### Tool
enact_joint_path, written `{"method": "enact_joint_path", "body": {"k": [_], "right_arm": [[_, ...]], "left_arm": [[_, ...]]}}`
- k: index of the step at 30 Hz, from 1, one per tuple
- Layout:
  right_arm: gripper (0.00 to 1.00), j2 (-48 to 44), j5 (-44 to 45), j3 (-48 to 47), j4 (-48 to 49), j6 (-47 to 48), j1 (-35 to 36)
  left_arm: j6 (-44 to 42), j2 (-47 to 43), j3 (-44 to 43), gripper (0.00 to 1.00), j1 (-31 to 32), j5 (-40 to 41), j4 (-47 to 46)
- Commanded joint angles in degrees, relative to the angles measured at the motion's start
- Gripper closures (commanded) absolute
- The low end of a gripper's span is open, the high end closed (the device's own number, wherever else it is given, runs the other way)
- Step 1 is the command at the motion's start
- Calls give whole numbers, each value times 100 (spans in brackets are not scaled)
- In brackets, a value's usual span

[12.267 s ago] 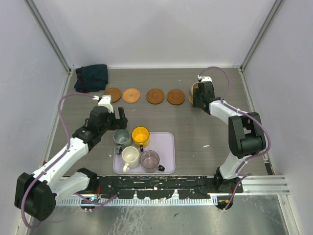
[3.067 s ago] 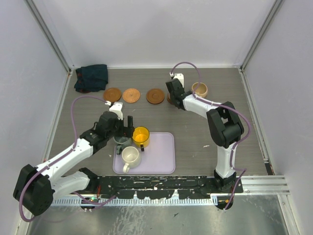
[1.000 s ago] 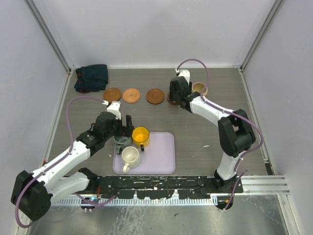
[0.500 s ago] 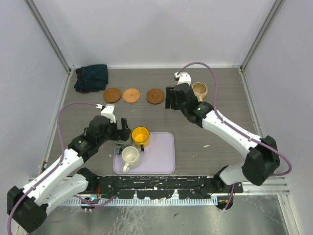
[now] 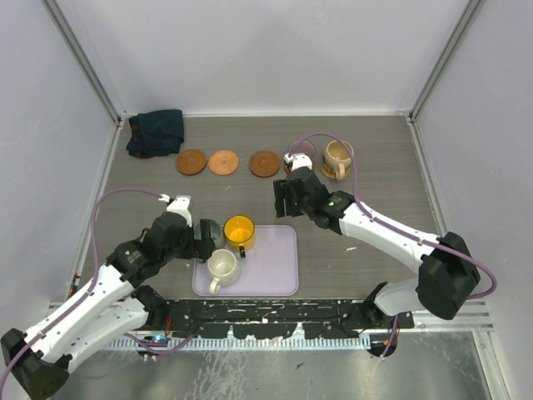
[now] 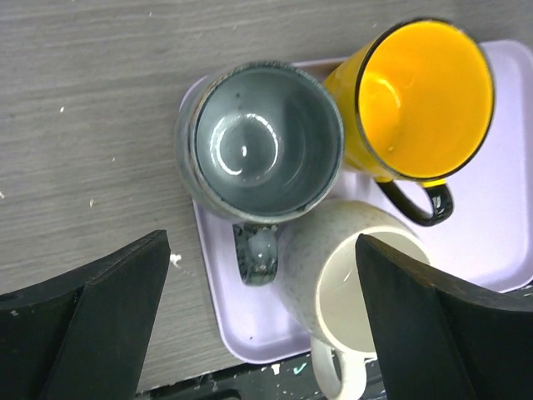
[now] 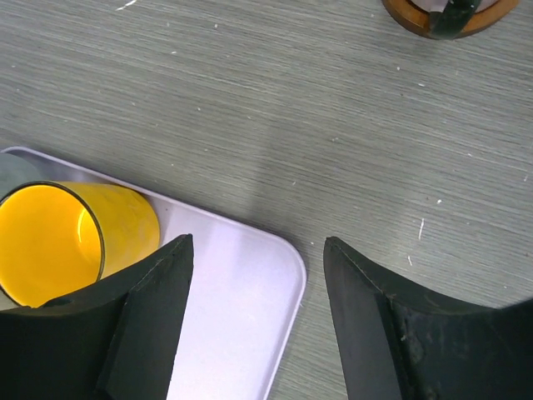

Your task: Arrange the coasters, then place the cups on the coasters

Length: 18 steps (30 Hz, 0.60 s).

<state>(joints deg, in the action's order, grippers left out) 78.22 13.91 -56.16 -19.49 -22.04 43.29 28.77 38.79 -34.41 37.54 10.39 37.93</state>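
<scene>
Three bare brown coasters (image 5: 223, 162) lie in a row at the back. A tan cup (image 5: 336, 156) stands at the row's right end. The right wrist view's top edge shows a further coaster (image 7: 401, 18) with a dark cup handle over it. On the lavender tray (image 5: 275, 265) stand a grey-green cup (image 6: 266, 142), a yellow cup (image 6: 425, 92) and a cream cup (image 6: 358, 283). My left gripper (image 6: 262, 250) is open, its fingers either side of the grey-green cup's handle and touching nothing. My right gripper (image 7: 258, 243) is open and empty above the tray's far right corner (image 7: 287, 258).
A dark folded cloth (image 5: 156, 132) lies in the back left corner. Grey walls close in the table on three sides. The tray's right half (image 5: 279, 250) holds nothing.
My right gripper has left the back row, where it stood by the fourth coaster, and swung toward the tray. My left arm has drawn back a little, still over the grey-green cup.
</scene>
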Motion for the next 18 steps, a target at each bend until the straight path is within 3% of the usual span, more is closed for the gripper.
{"method": "enact_joint_path", "body": {"k": [1,18], "right_arm": [[31,-182,-297,-59,402,31,22],[31,-36,-661,82,560,-15,24]], "left_arm": [[317,121,-288,6,227,428,414],[521,782,-157,25,402,562,312]]}}
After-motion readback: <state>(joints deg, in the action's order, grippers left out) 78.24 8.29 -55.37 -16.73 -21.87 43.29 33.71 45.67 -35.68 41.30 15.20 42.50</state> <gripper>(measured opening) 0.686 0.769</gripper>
